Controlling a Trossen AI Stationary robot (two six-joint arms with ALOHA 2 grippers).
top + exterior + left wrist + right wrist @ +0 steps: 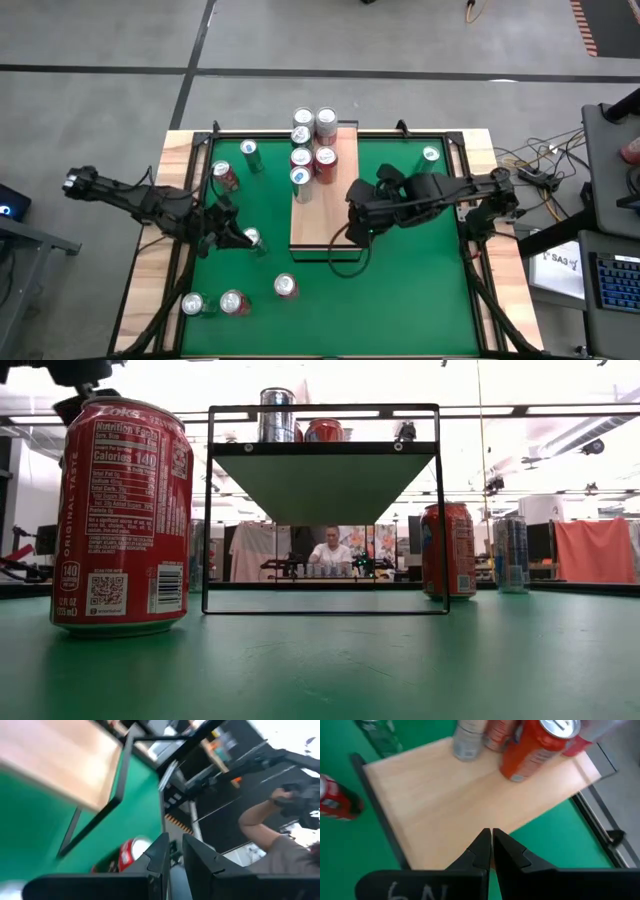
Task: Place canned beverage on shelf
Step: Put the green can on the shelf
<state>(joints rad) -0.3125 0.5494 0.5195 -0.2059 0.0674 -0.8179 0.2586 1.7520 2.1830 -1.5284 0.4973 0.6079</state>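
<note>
Left claw (240, 240), clenched and holding nothing, is hovering just beside your nearest can (254, 240), lying at its 3 o'clock, upright on the table (400, 300). Shelf (322, 215) is running 12-to-6, further toward 3. Right claw (352, 232), clenched, is waiting over the shelf.

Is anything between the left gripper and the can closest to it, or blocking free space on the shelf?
Nothing visible. The left gripper sits right beside the nearest can on the green mat. The shelf holds cans only at its far end; the near half is bare, though the right gripper hovers at its edge.
</note>
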